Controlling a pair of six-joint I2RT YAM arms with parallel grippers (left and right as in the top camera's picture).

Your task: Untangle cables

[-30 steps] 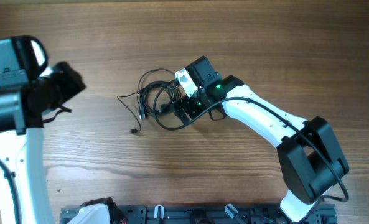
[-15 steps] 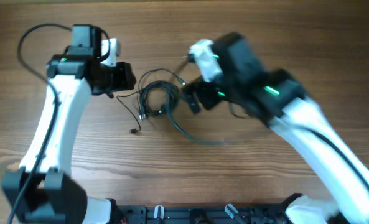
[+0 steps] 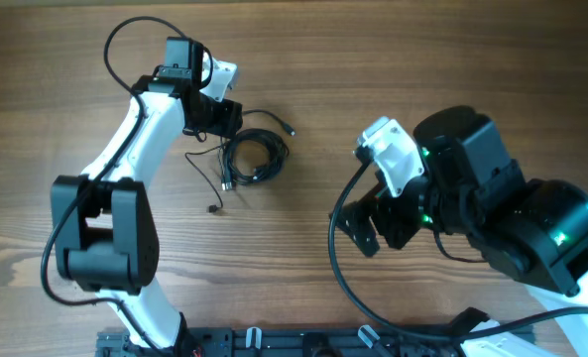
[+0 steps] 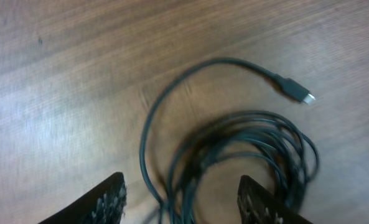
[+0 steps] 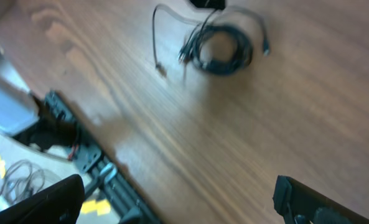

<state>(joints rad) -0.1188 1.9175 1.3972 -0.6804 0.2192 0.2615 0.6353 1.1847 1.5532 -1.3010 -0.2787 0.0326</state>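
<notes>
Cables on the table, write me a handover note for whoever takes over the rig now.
Left gripper: open, over the edge of the cables, gripping nothing.
Right gripper: open, empty, well away from them.
Cables: one coiled bundle on the table, two plug ends lying free.
Done: no strand separated yet.
Left to do: grip a strand, pull the coil apart.

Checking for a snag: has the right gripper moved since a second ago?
Yes: the right gripper backed off the thin dark coiled cables, toward the black bottom rail.
</notes>
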